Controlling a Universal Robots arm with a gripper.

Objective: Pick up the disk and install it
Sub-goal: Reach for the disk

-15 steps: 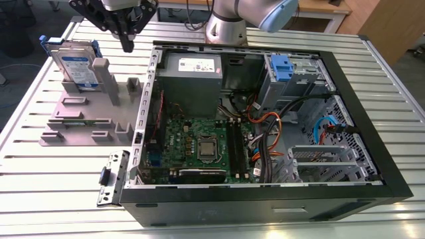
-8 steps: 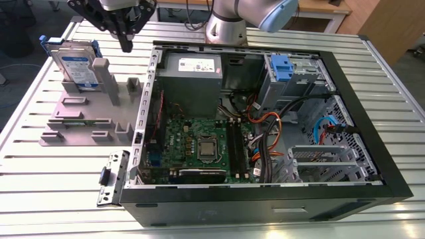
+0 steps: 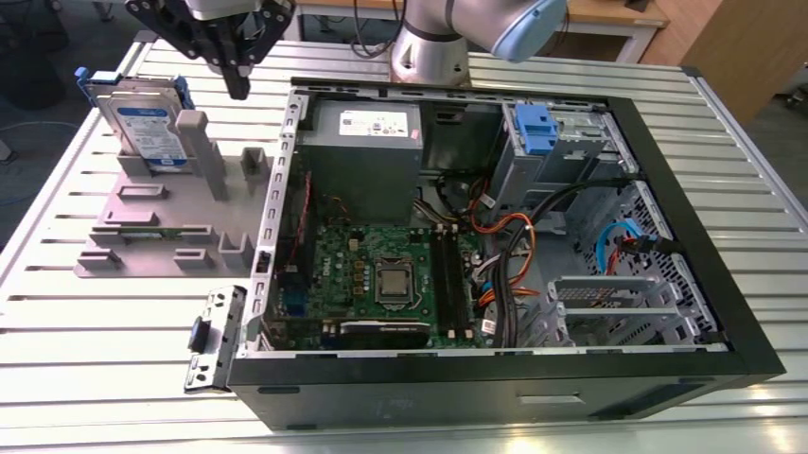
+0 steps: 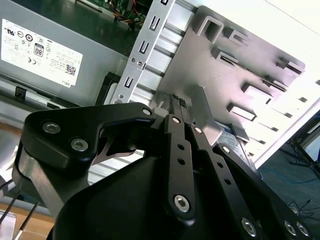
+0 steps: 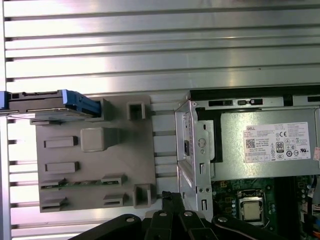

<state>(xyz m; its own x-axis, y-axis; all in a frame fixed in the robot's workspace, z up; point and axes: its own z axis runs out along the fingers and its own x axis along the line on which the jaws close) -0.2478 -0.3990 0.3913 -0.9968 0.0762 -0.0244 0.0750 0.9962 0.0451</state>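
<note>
room: wooden furniture [image 3: 745, 47] behind; dark floor [image 3: 26, 142] at the exterior view's left
table [image 3: 114, 331]: slatted bare metal
computer case [image 3: 505, 378]: open, lying flat
holder [image 3: 139, 222]: grey plate just beside the computer case
disk [image 3: 149, 132]: upright at one end of the holder
gripper [image 3: 237, 90]: clenched, empty, above the holder, near the disk

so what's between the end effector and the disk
The grey fixture plate with raised blocks lies between end effector and disk, in the first wrist view.
</note>
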